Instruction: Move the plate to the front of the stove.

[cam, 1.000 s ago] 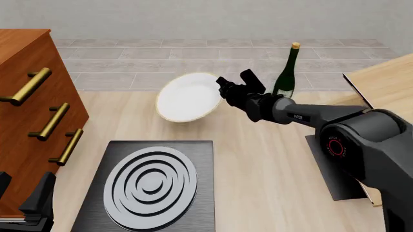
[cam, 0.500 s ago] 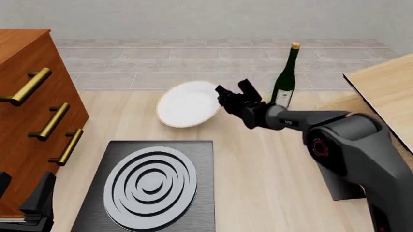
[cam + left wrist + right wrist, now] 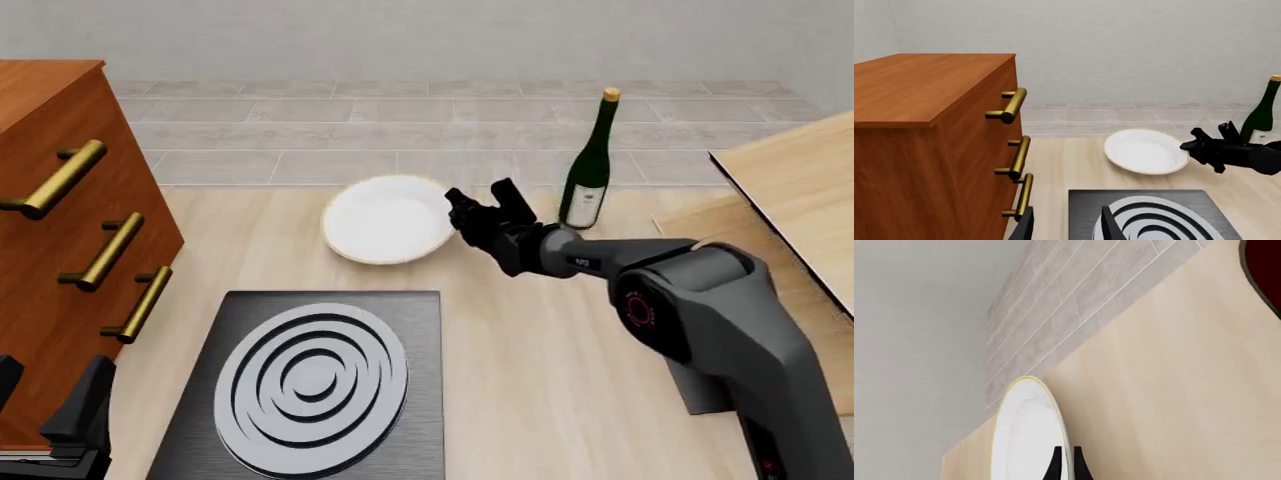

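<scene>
The right gripper (image 3: 447, 213) has its jaws narrowed onto the right-hand rim of the plate (image 3: 386, 220), pinching that edge; in the right wrist view the two dark fingertips (image 3: 1056, 462) sit almost together with the thin rim between them. The plate is round, white and gold-edged, with nothing on it. It lies on the light wooden tabletop (image 3: 561, 340) just beyond the far edge of the stove (image 3: 414, 400), a narrow strip of bare wood between the two. Whether its gripped side is lifted off the wood cannot be told.

Close behind the right gripper, towards the far edge of the tabletop, stands a dark green wine bottle (image 3: 589, 170), upright, with a pale label and a gold cap; it is near the arm's wrist but apart from it. A wooden cabinet (image 3: 54, 250) with three brass bar handles (image 3: 111, 250) walls in the left side, beside the stove. On the right, a pale wooden board (image 3: 801, 190) juts in over the tabletop.

The left gripper (image 3: 1066, 227) is low at the near left corner beside the cabinet, well apart from the plate, its jaws spread wide and holding nothing. The stove's ringed burner (image 3: 311, 388) carries nothing.
</scene>
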Controlling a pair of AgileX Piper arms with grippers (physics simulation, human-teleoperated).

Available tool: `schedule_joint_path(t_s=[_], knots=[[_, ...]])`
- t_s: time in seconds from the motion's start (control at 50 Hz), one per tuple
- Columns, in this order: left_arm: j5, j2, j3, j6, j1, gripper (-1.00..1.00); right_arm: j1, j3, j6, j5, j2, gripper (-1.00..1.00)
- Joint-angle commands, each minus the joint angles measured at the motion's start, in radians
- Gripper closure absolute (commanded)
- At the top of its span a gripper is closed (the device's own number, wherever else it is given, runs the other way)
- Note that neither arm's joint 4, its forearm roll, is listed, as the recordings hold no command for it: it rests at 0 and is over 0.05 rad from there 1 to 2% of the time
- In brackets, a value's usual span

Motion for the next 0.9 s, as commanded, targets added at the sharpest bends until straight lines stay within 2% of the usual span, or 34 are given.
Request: schedule_joint_path(t_s=[0.02,0.68,0.7,0.9], knots=[[0.0,0.0,0.0,0.0,0.0,-1.0,0.003,-0.01,0.012,-0.012,0.029,1.0],[0.0,0.0,0.0,0.0,0.0,-1.0,0.004,0.007,0.0,-0.019,0.039,1.0],[0.0,0.0,0.0,0.0,0.0,-1.0,0.007,0.009,0.0,-0.023,0.037,-1.0],[0.0,0.0,0.0,0.0,0.0,-1.0,-0.002,0.03,-0.005,-0.022,0.015,-1.0]])
